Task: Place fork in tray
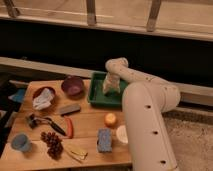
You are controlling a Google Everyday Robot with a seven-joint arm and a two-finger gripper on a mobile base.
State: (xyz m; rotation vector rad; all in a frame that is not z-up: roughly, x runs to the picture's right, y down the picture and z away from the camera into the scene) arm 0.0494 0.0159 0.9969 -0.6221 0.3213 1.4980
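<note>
White arm (145, 107), reaching from 5 o'clock across the wooden worktop (89, 125) to the green tray (96, 95) at its 1 o'clock corner. Its jaws sit low over the tray's middle, toward 3 o'clock; they are apart; whether already closing cannot be told. The fork is not discernible, presumably at the jaws. Step judged: grasp. Next: finish closing within the rim, then lift straight clear.

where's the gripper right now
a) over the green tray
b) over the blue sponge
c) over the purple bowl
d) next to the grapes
a: the gripper hangs over the right part of the tray at the far edge of the table, away from the other three things.
</note>
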